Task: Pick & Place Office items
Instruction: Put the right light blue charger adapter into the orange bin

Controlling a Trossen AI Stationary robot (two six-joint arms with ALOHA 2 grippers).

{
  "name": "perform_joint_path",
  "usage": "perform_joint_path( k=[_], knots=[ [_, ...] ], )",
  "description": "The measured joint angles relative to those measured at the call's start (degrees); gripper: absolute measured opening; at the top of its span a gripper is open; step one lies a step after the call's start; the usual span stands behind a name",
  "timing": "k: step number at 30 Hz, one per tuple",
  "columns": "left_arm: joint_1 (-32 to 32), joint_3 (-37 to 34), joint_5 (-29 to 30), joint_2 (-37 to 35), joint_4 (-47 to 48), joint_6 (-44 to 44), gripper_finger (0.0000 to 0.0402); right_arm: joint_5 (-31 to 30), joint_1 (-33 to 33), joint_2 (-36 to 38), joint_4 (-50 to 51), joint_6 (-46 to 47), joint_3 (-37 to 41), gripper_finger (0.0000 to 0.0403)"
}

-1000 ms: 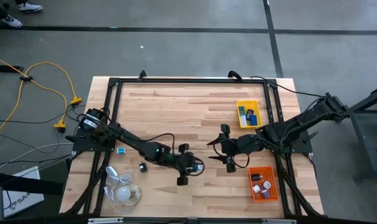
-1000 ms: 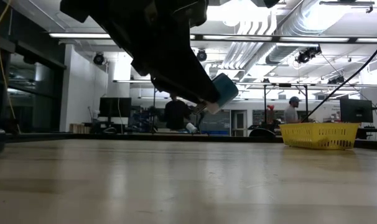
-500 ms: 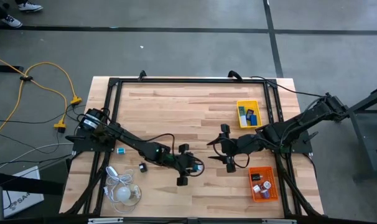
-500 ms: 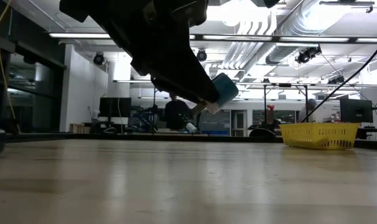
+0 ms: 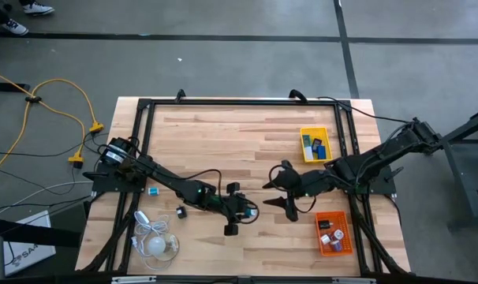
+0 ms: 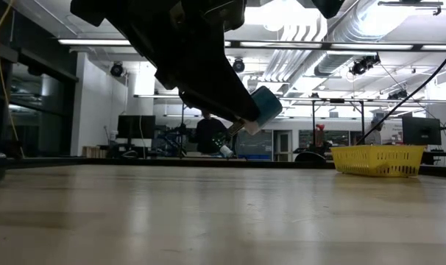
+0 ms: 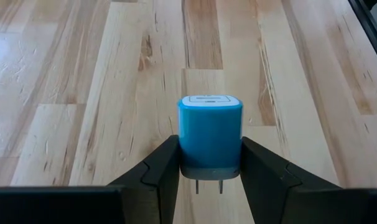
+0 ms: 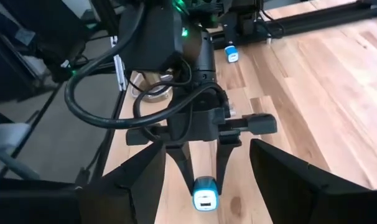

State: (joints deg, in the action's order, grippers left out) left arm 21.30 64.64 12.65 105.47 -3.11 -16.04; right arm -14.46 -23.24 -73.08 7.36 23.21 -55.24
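A small blue cube-shaped charger plug [image 7: 210, 127] is held over the middle of the wooden table [image 5: 223, 134], with my left gripper [image 7: 210, 148] shut on it. It also shows in the low view as the blue plug [image 6: 266, 104] and in the right wrist view as the blue plug [image 8: 204, 193]. My right gripper [image 5: 277, 192] stands just right of it, open, facing the plug with its fingers [image 8: 135, 177] apart and touching nothing. A blue-and-white piece [image 5: 154, 190] and a black piece [image 5: 181, 211] lie on the table at the left. My left gripper pinches the plug's two opposite side faces [image 7: 183, 152] between its two fingers, near the end with the metal prongs [image 7: 207, 185]. The fingers slant down toward the table's right side. The plug is lifted clear of the table, its flat white end pointing away from the gripper.
A yellow tray [image 5: 315, 144] with blue and dark pieces stands at the far right, and an orange tray [image 5: 334, 233] with small pieces at the near right. A white bulb-like thing with a coiled cord [image 5: 156, 243] lies at the near left. Black frame rails [image 5: 239, 101] border the table.
My right gripper has rolled about its own pointing line while staying in place, still open. My left gripper and the plug have kept still.
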Motion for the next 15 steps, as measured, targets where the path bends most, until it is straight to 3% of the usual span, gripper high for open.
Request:
perform_joint_path(
  k=[15],
  knots=[
    [0.01,0.0,-0.02,-0.14,-1.43,0.18,0.0136,2.19,-0.25,-4.09,6.1,2.09,0.0,0.0221]
  ],
)
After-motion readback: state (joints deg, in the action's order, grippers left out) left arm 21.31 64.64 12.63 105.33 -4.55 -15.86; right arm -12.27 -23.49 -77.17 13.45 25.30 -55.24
